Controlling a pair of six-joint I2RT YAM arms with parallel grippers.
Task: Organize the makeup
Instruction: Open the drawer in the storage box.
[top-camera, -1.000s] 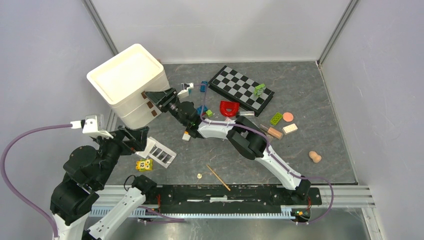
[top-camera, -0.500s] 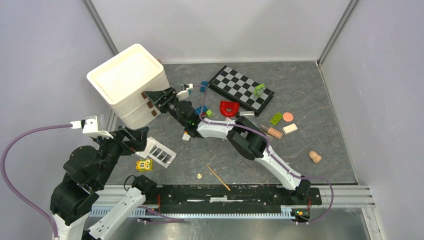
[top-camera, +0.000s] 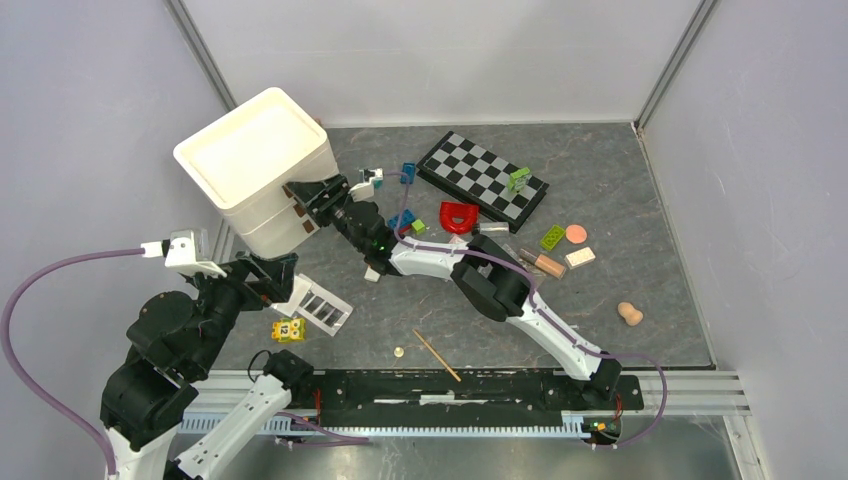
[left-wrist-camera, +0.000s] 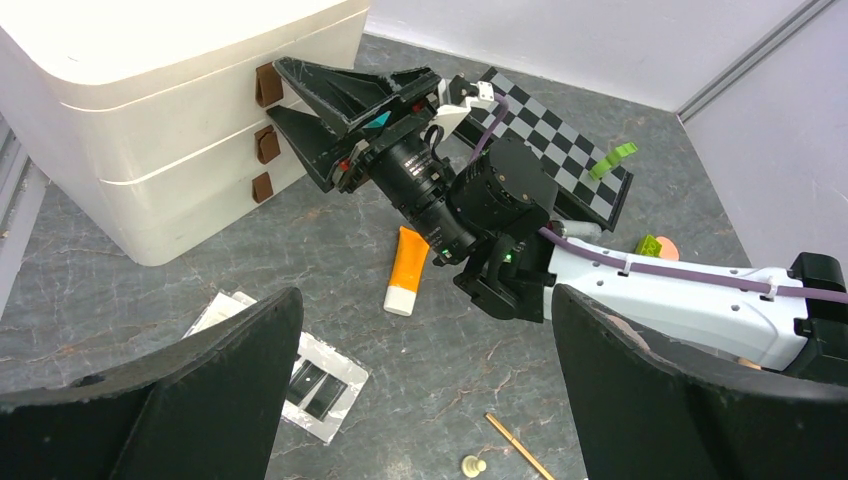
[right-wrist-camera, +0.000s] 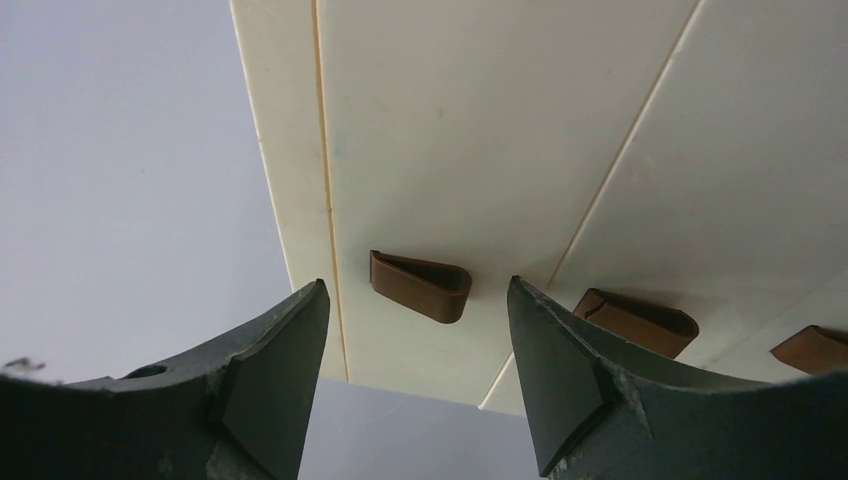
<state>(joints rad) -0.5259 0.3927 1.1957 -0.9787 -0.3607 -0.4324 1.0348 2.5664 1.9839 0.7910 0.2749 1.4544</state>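
Right wrist view faces the white drawer unit (right-wrist-camera: 500, 120) closely: the right gripper (right-wrist-camera: 415, 290) has its jaws apart on either side of the top brown handle (right-wrist-camera: 420, 285), with a gap on both sides and nothing held. Left wrist view shows the orange tube (left-wrist-camera: 408, 265) lying under the right arm (left-wrist-camera: 650, 290), which mostly hides it from above, and the left gripper (left-wrist-camera: 425, 300) spread wide and empty, with the white palette (left-wrist-camera: 320, 385) near one finger. Top external view adds the pink disc (top-camera: 576, 234), peach-filled tube (top-camera: 545, 263) and sachet (top-camera: 580, 257) near the checkerboard (top-camera: 482, 176)
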